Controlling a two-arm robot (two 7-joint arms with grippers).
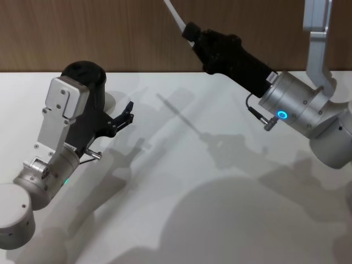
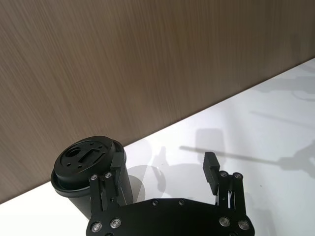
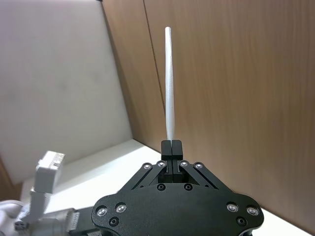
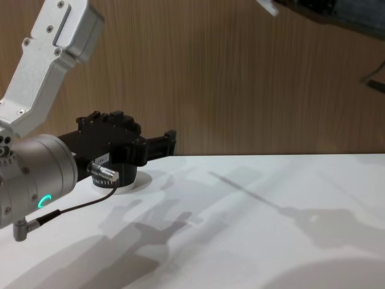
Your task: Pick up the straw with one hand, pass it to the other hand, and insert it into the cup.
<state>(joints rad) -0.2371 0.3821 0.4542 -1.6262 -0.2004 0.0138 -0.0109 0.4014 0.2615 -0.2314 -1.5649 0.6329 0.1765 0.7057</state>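
Right wrist view: right gripper (image 3: 172, 145) pinched tight on one end of the straw (image 3: 169, 83), up in the air. Left gripper (image 2: 165, 164) sits wide open, empty, just beside the cup (image 2: 83, 164). I'd guess handover's next, needs lining up

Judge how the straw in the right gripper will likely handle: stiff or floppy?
The straw stands straight out of the right gripper, so it is probably stiff. Held by one end, it may pivot if its tip is pushed. Being thin, it is likely light.
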